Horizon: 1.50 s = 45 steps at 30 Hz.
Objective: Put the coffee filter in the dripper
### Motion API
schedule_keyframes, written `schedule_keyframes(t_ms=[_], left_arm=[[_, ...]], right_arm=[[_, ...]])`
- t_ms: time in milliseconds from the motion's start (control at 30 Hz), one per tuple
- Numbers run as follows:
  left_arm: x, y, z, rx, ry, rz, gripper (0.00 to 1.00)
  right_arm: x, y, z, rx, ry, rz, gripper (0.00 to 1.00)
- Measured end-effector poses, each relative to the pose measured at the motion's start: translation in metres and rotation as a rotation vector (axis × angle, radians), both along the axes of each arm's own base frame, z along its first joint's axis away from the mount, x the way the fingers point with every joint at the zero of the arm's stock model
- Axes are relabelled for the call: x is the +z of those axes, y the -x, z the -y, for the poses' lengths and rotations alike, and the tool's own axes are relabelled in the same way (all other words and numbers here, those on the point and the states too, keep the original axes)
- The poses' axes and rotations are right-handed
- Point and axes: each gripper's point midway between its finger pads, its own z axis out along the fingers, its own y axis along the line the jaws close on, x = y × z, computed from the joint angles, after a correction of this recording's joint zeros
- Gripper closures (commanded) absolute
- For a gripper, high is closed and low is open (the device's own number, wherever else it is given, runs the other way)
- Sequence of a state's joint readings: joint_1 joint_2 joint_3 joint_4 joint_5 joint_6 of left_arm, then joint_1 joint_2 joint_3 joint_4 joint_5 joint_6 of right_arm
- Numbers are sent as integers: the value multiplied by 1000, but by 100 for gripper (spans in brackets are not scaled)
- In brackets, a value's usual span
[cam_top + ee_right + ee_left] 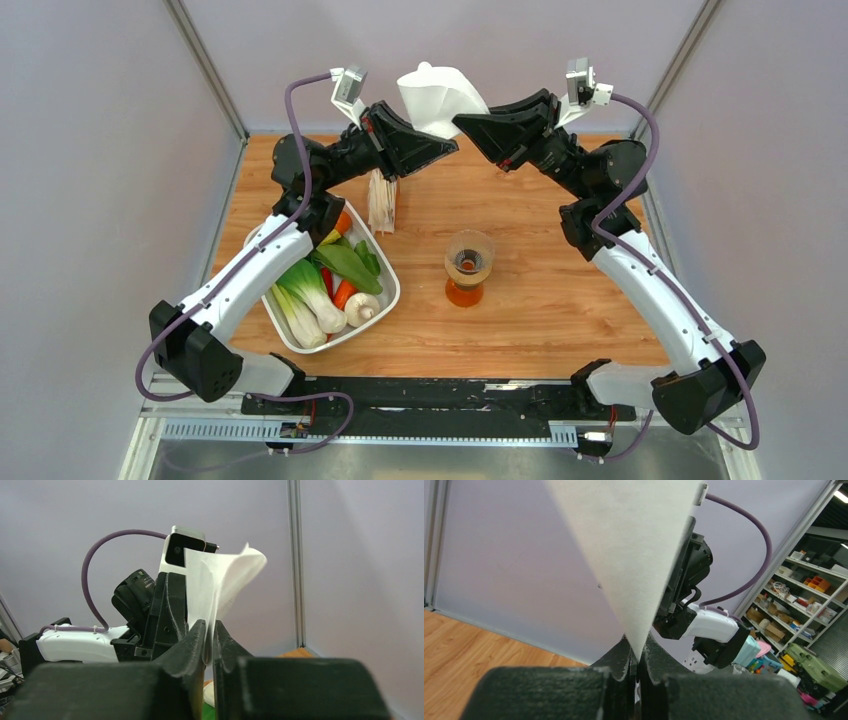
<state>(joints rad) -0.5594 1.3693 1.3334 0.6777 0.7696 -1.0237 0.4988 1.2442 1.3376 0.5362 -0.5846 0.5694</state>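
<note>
Left tool (638,656): pressed together on the coffee filter (440,95) at its point. Right tool (210,637): nips the paper's edge. Filter: aloft between both, part-opened, well above the desk (540,310). Dripper (468,250): on orange vessel (465,293), no paper inside. Done: the lift. Remaining, likely: lowering, seating, release.

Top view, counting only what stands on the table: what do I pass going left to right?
A white tray of vegetables → wrapped stack of papers → dripper, seated on the orange glass vessel.
</note>
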Motion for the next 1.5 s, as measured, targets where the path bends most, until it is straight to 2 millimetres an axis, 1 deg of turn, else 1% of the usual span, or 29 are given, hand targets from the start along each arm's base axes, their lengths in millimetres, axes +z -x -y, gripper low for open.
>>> schedule_keyframes(t_ms=[33, 67, 100, 133, 200, 267, 400, 533, 667, 733, 800, 833, 867, 900, 933, 967, 1000, 1067, 1167, 1233, 1267, 1300, 1333, 1400, 1433, 1500], left_arm=[[0, 0, 0, -2, 0, 2, 85], [0, 1, 0, -4, -1, 4, 72], [0, 1, 0, -6, -2, 7, 65], [0, 1, 0, -5, -2, 12, 55], [0, -1, -2, 1, -4, 17, 48], [-1, -3, -5, 9, -4, 18, 46], [0, -14, -15, 48, -3, 23, 45], [2, -20, -22, 73, 1, 35, 44], [12, -18, -24, 80, 13, 68, 44], [20, -15, -26, 82, 26, 96, 47], [30, -11, -28, 86, 44, 127, 54], [34, -10, -29, 89, 50, 137, 61], [37, -10, -31, 94, 57, 146, 71], [40, -10, -32, 99, 61, 153, 76], [43, -10, -34, 103, 66, 154, 86], [45, -12, -36, 111, 70, 160, 90], [46, -12, -37, 115, 74, 160, 97], [47, -14, -40, 123, 77, 157, 100], [47, -16, -40, 127, 79, 149, 99], [47, -16, -40, 125, 79, 146, 85], [47, -16, -41, 125, 79, 144, 73], [47, -16, -41, 123, 79, 141, 67], [48, -16, -42, 125, 81, 140, 66], [50, -18, -44, 132, 88, 133, 77], [51, -19, -45, 135, 90, 128, 90], [51, -20, -46, 137, 92, 123, 99]], right_arm=[[0, 0, 0, -1, 1, 0, 99], [-1, -1, 0, 1, 0, -2, 100], [-1, -1, 0, 1, 0, -3, 100], [0, -1, 0, 1, 0, -2, 100], [-1, 0, 0, 2, 1, -1, 100], [-1, 0, 0, 4, 3, 0, 100], [-2, 2, -1, 16, 11, 5, 100], [-3, 5, -2, 36, 21, 10, 100], [-4, 9, -3, 57, 25, 3, 100], [-4, 10, -4, 66, 25, -3, 100], [-4, 11, -4, 73, 25, -9, 100], [-5, 11, -4, 75, 24, -12, 100], [-5, 11, -4, 76, 23, -15, 100], [-4, 11, -4, 77, 22, -17, 100], [-4, 11, -4, 76, 21, -20, 100], [-4, 10, -3, 77, 20, -22, 100], [-4, 10, -3, 77, 20, -24, 100], [-4, 9, -2, 74, 17, -29, 100], [-4, 9, -1, 72, 16, -32, 100], [-4, 9, -1, 73, 16, -33, 100], [-4, 9, -1, 73, 17, -33, 100], [-4, 9, -1, 74, 18, -33, 100], [-4, 9, 0, 72, 17, -33, 100], [-3, 9, 2, 66, 16, -31, 100], [-2, 9, 3, 64, 16, -29, 100], [-2, 9, 4, 61, 15, -26, 100]])
